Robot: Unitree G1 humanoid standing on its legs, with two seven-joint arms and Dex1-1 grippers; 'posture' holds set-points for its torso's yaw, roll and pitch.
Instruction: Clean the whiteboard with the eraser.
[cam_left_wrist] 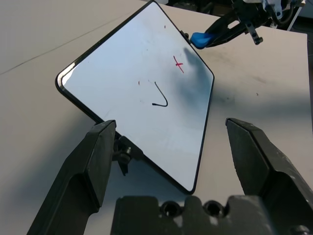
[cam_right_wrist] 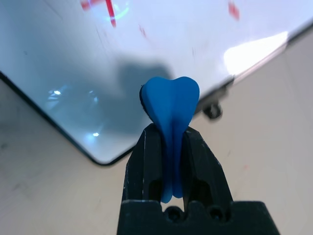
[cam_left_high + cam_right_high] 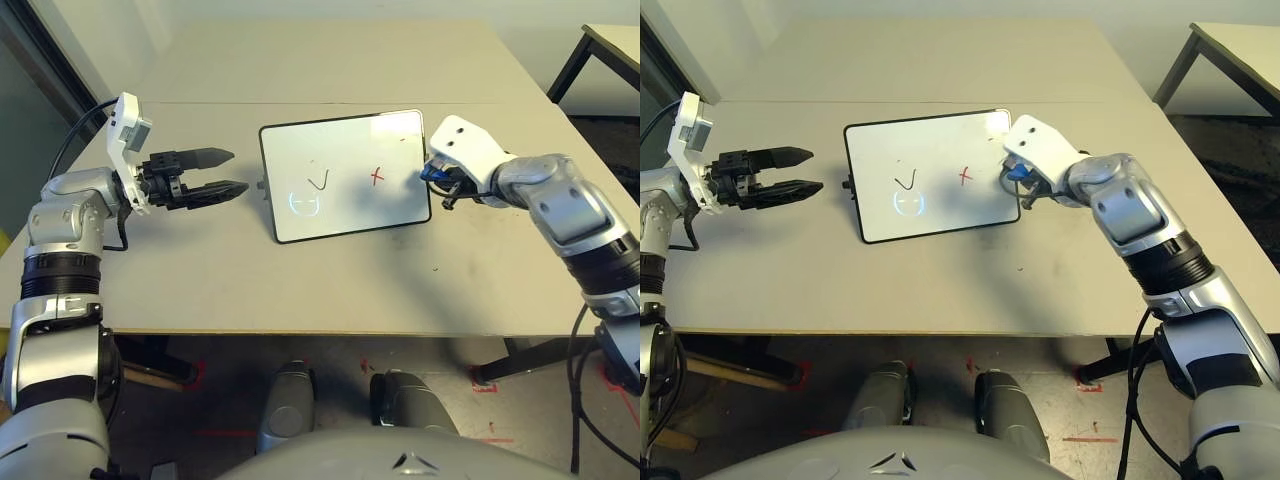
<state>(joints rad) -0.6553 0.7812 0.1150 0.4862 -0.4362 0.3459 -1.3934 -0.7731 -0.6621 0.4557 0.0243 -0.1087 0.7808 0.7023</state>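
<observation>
Right wrist view: right gripper [image 2: 168, 147] clamped tight on the eraser [image 2: 171, 110] — poised at the whiteboard's [image 3: 345, 175] three o'clock edge. Left gripper [image 3: 215, 172] spread wide and empty, hovering off the board's nine o'clock side.

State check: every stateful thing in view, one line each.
Glossy white black-framed whiteboard: propped at a tilt on the beige table, not yet wiped; black tick and red cross on it.
Small bright blue eraser: pinched in the right gripper, above the board's edge.
Right gripper: shut on the eraser.
Left gripper: open, empty, beside the board.
</observation>
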